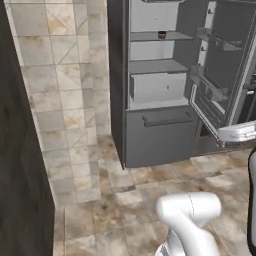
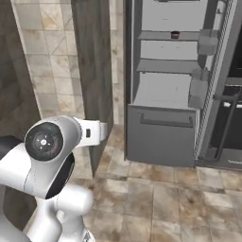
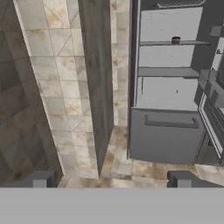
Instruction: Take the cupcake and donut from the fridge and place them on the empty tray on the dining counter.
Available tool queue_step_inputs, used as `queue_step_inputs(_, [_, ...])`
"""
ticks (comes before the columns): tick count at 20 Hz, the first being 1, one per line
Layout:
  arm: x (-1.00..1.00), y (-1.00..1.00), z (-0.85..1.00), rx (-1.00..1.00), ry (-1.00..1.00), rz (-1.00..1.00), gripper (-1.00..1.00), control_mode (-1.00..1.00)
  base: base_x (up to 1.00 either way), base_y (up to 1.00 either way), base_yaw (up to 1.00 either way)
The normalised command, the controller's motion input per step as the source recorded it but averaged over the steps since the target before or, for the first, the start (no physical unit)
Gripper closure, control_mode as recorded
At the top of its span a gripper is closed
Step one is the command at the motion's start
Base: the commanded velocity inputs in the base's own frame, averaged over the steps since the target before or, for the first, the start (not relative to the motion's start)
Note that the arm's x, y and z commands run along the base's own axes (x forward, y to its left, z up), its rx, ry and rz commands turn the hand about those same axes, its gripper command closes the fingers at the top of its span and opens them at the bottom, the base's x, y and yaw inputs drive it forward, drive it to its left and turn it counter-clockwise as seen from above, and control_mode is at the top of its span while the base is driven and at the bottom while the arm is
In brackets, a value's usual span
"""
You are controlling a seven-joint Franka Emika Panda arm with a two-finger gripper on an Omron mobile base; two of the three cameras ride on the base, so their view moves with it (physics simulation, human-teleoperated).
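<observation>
Closest to us is the robot's white arm with dark joints [image 2: 47, 156], bent low over the brown and tan stone floor tiles [image 1: 125, 210]. In the hand view, the two small dark finger tips [image 3: 39, 179] of the two-finger gripper [image 3: 111, 180] stand far apart, one near each side. The gripper is spread wide with nothing between its tips. It is well back from the fridge.

A little farther on the left is a wall of pale square tiles [image 3: 48, 70], with a dark grey upright panel [image 3: 96, 74] next to it.

Beyond that stands the tall dark grey fridge [image 1: 155, 140]. Its door [image 1: 225, 70] is swung open to the right, and the door has small shelves on its inner side. Inside, the fridge is light grey, with flat shelves one above the other and a wide drawer [image 1: 159, 87] under them. Below that is a dark grey lower front with a long bar handle [image 1: 166, 120] across it; it is closed.

Farthest back, on an upper shelf inside the fridge, sits the small dark brown cupcake [image 1: 161, 35]. It stands alone near the front edge of that shelf. It looks very small from here, so its top and wrapper cannot be told apart.
</observation>
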Motion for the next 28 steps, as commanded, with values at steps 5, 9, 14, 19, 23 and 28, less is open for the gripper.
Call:
queue_step_inputs(5, [0.00, 0.00, 0.00, 0.00, 0.00, 0.00, -1.00, 1.00, 0.99, -0.03, 0.08])
queue_step_inputs(9, [0.00, 0.00, 0.00, 0.00, 0.00, 0.00, -1.00, 1.00, 0.88, -0.43, 0.06])
queue_step_inputs(14, [0.00, 0.00, 0.00, 0.00, 0.00, 0.00, -1.00, 1.00, 0.70, -0.60, 0.08])
queue_step_inputs(19, [0.00, 0.00, 0.00, 0.00, 0.00, 0.00, -1.00, 1.00, 0.68, -0.34, 0.07])
queue_step_inputs(23, [0.00, 0.00, 0.00, 0.00, 0.00, 0.00, -1.00, 1.00, 0.74, -0.07, 0.05])
queue_step_inputs(28, [0.00, 0.00, 0.00, 0.00, 0.00, 0.00, -1.00, 1.00, 0.77, -0.24, 0.04])
